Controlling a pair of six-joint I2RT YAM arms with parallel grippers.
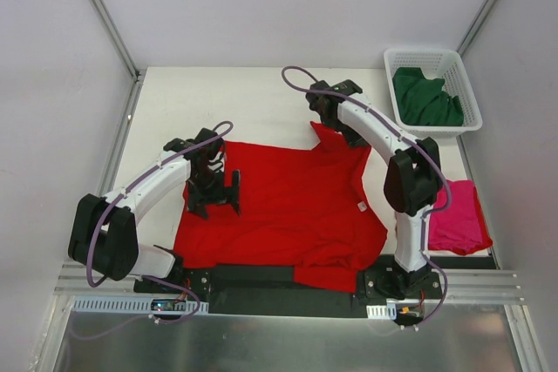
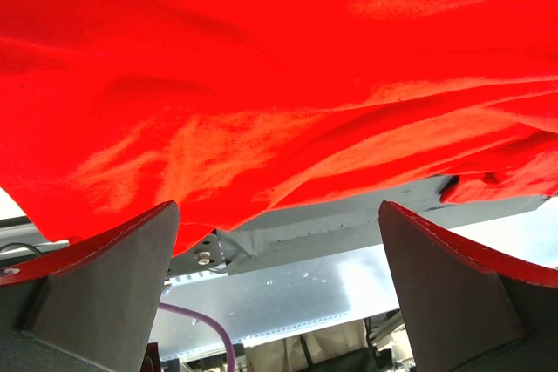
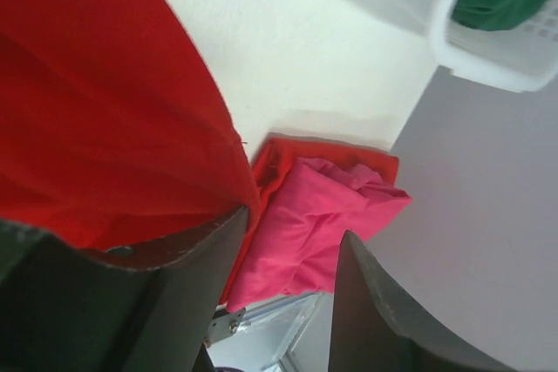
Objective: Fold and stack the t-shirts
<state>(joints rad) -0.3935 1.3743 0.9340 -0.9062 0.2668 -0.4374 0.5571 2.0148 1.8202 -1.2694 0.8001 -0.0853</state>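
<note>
The left gripper (image 2: 279, 208) is held wide open, with nothing between its fingers. The red t-shirt (image 1: 288, 206) is spread flat on the table (image 1: 253, 102) just beyond its fingertips. The right gripper (image 3: 295, 224) is seen partly open, with a clear gap between its jaws. A raised edge of the red t-shirt is draped over one finger (image 3: 157, 285), and nothing is clamped in the gap. Past its fingertips the pink t-shirt (image 1: 458, 215) lies bunched. Farther out, to one side, the green t-shirt (image 1: 425, 98) is heaped in the white basket (image 1: 423, 51).
</note>
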